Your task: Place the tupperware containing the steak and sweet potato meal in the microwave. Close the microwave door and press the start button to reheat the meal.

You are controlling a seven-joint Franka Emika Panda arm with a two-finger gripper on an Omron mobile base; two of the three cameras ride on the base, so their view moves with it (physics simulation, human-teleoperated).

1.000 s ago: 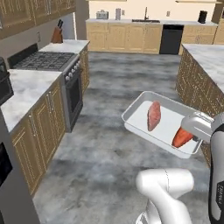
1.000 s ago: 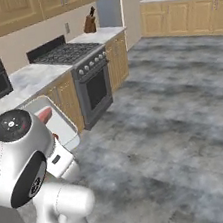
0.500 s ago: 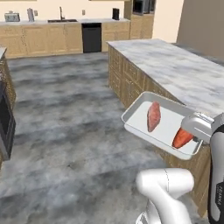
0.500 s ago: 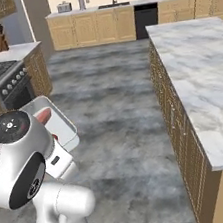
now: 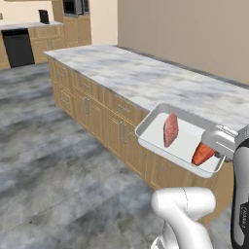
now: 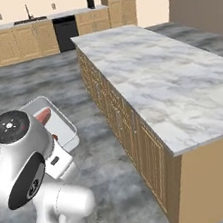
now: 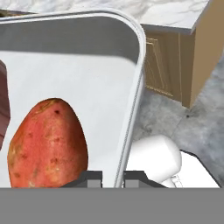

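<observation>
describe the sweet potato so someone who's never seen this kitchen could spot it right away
Find the long marble-topped island; in front of its wooden cabinets the tupperware, a shallow whitish tray, is held up off the floor. Two pieces of food lie in it. The sweet potato is the brighter orange tapered lump, unlike the flat pinkish steak.

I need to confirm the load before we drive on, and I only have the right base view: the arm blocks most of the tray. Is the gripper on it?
Observer: Yes. In the hand view the gripper pinches the tupperware rim.
Operator: Both foods aboard?
Observer: Yes. The steak and sweet potato lie apart in the tray.
Operator: Is it above the counter?
Observer: No, it hangs beside the island, over the floor.
</observation>
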